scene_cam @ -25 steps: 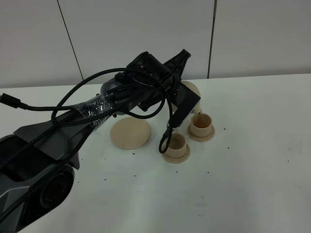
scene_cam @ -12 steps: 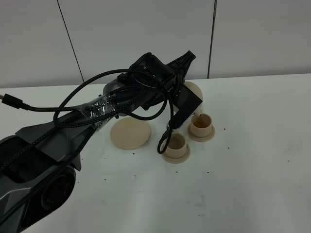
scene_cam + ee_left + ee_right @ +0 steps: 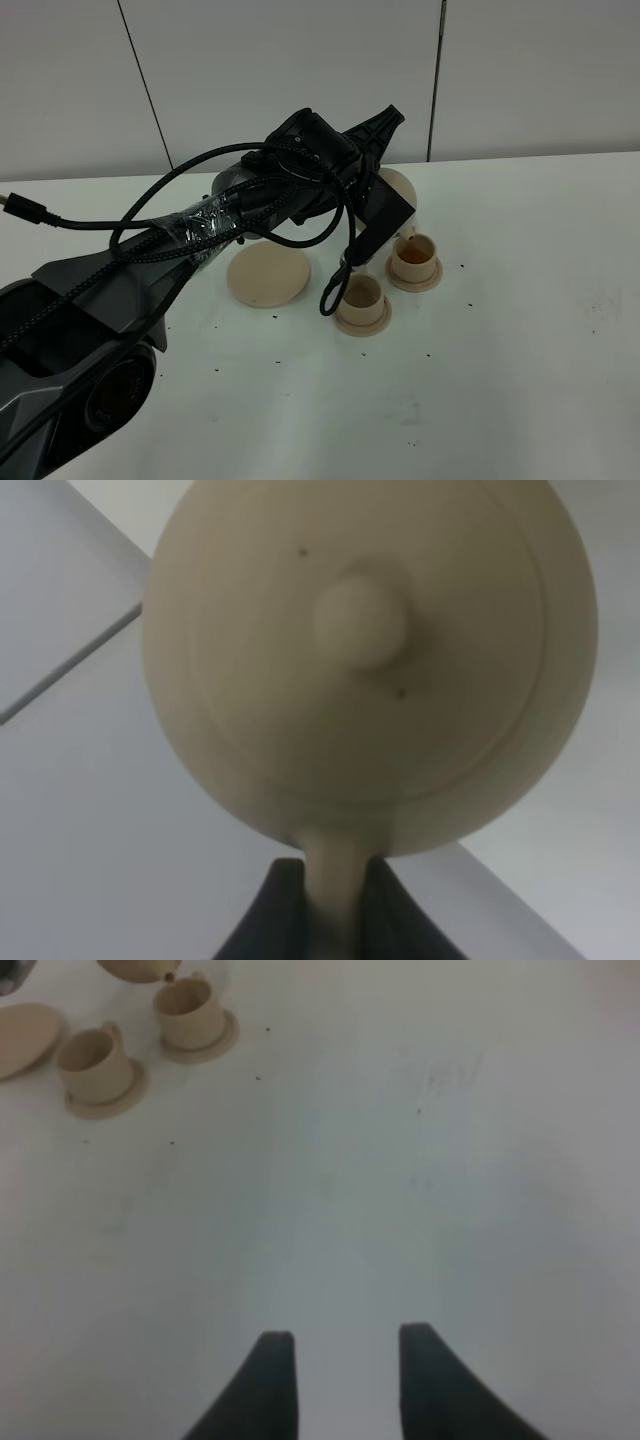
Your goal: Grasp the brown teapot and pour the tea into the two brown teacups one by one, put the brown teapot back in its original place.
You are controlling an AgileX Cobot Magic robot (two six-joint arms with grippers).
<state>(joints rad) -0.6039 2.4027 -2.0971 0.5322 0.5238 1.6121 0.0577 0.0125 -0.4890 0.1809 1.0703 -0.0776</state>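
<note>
My left claw is pinching the brown teapot by its handle; the pot hangs tipped just beyond my fingertips, spout down over the farther teacup; that cup shows dark tea inside, so I judge the first pour is under way or nearly done; the nearer teacup, below my wrist, looks pale and empty, so its pour is left; the large saucer, back along my arm, lies bare, awaiting the pot's return; my right claw hangs spread and idle, well apart from both cups.
</note>
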